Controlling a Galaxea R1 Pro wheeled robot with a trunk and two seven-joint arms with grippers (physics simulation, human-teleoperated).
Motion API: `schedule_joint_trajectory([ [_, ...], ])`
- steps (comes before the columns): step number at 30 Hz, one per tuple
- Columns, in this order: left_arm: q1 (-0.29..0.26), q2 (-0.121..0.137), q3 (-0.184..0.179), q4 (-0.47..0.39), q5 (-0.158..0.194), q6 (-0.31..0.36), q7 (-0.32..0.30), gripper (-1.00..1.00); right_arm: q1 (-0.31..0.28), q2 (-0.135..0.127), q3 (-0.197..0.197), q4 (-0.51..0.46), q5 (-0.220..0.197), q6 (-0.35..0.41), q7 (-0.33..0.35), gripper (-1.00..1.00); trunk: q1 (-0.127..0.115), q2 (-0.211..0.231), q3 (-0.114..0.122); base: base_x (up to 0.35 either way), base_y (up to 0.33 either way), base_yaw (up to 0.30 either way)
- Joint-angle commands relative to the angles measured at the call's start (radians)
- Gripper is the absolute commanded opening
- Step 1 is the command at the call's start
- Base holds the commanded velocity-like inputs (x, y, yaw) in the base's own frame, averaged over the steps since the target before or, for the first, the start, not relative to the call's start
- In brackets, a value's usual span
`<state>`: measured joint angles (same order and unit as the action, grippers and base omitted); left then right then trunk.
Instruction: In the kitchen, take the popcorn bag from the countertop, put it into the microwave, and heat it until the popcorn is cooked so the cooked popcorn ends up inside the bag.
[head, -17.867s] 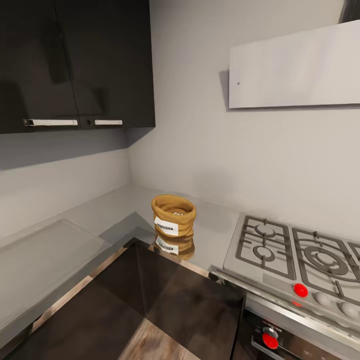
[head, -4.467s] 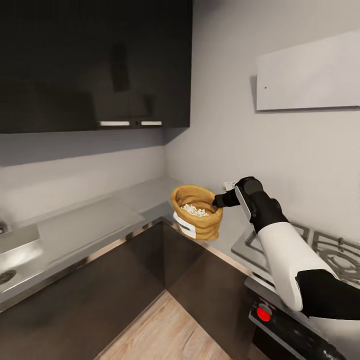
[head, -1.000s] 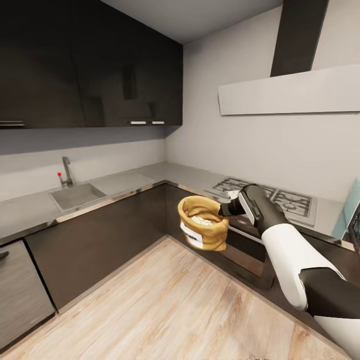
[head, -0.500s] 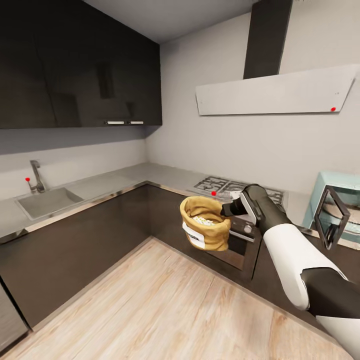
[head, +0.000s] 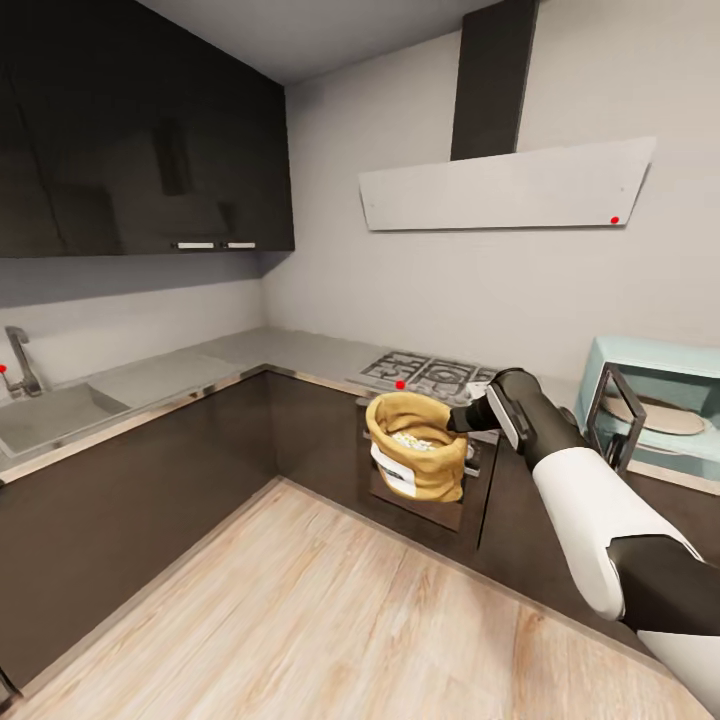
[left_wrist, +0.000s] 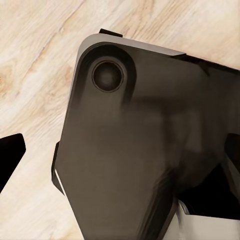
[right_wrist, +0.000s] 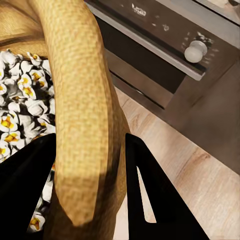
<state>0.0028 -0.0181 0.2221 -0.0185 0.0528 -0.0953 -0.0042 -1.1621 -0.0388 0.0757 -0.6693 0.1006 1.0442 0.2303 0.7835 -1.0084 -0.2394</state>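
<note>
The orange-brown popcorn bag (head: 415, 462) hangs in the air in front of the dark oven, upright, with its white label facing left. My right gripper (head: 462, 418) is shut on its rolled rim. In the right wrist view the black fingers (right_wrist: 150, 200) clamp the rim (right_wrist: 85, 100) from both sides, and pale popcorn (right_wrist: 20, 110) lies inside the bag. The pale-blue microwave (head: 665, 372) stands on the countertop (head: 300, 350) at the far right, its dark door (head: 612, 415) swung open. My left gripper (left_wrist: 120, 155) hangs over the wood floor, fingers (left_wrist: 10, 155) wide apart, holding nothing.
A gas hob (head: 430, 372) sits on the counter above the built-in oven (head: 425, 495), under a pale hood (head: 500, 185). A sink (head: 45, 415) with a tap is at far left. Dark wall cabinets (head: 140, 130) hang above. Wood floor (head: 300, 600) stretches ahead.
The whole view has swung to the right, bringing more of the microwave and its open door into sight. The bag stays in my right gripper as before.
</note>
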Motion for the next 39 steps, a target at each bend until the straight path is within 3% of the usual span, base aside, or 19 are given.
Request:
schedule_joint_trajectory([
  [1,0.0,0.0,0.002,-0.001,0.006,-0.001,0.0,1.0,-0.001,-0.001,0.004,-0.001,0.01,0.003,0.009,-1.0,0.0,-0.001,-0.001,0.0,0.0,-0.002],
  [5,0.0,-0.001,0.002,-0.001,0.007,-0.001,0.0,1.0,-0.001,-0.001,0.004,-0.001,0.01,0.003,0.009,-1.0,0.0,-0.001,-0.001,-0.079,0.0,0.0],
  [32,0.0,-0.002,0.001,-0.001,0.009,0.0,0.0,1.0,-0.001,-0.001,0.004,0.029,0.011,0.003,0.007,-1.0,0.0,-0.001,-0.001,-0.329,0.0,0.0],
  [39,0.0,0.0,0.002,-0.001,0.008,0.0,0.0,1.0,-0.001,-0.005,0.004,0.081,0.013,0.003,-0.004,-1.0,0.0,-0.001,-0.001,-0.04,0.0,-0.044],
])
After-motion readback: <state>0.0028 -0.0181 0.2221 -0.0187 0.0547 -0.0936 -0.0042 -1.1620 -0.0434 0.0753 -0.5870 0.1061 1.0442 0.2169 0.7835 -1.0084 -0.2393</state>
